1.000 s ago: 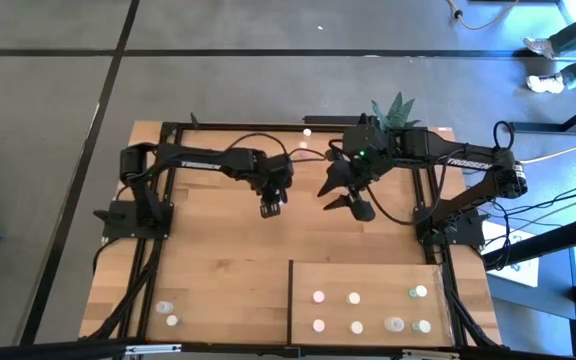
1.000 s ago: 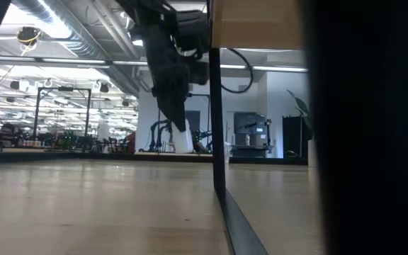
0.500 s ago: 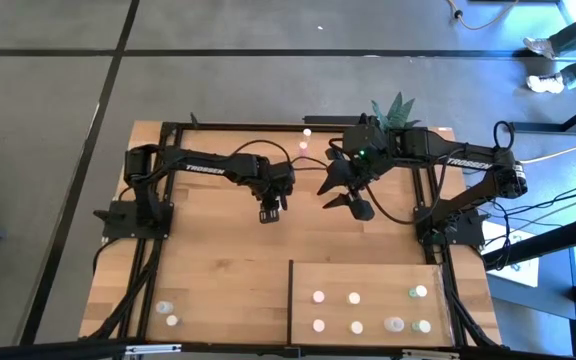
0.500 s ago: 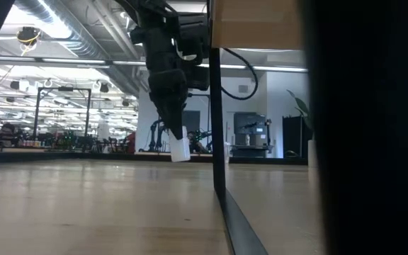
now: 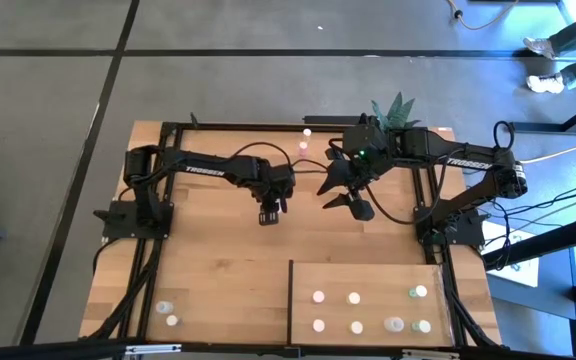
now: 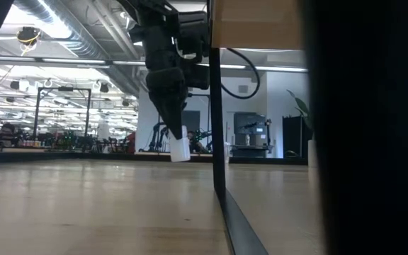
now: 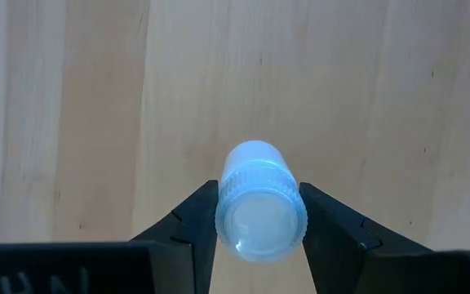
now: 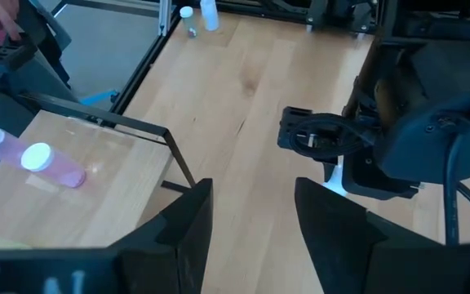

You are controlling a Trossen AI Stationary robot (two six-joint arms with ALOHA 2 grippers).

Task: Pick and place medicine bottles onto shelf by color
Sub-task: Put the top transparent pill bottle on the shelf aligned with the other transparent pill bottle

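Two matte black six-joint arms, each with white lettering along the forearm link. Black cables loop loosely off both arms, and a small green light glows on the right arm's wrist housing. The left end effector (image 5: 267, 212) and right end effector (image 5: 351, 203) each carry two dark, wedge-shaped plastic fingers (image 7: 188, 228) tapering toward the tips.

Count with me: seven bottles on the shelf (image 5: 366, 272), two more (image 5: 168, 313) at the desk's (image 5: 218, 250) near-left corner, one bottle (image 7: 259, 204) in the left pincer (image 5: 268, 213). Two arms, one plant (image 5: 393, 108).
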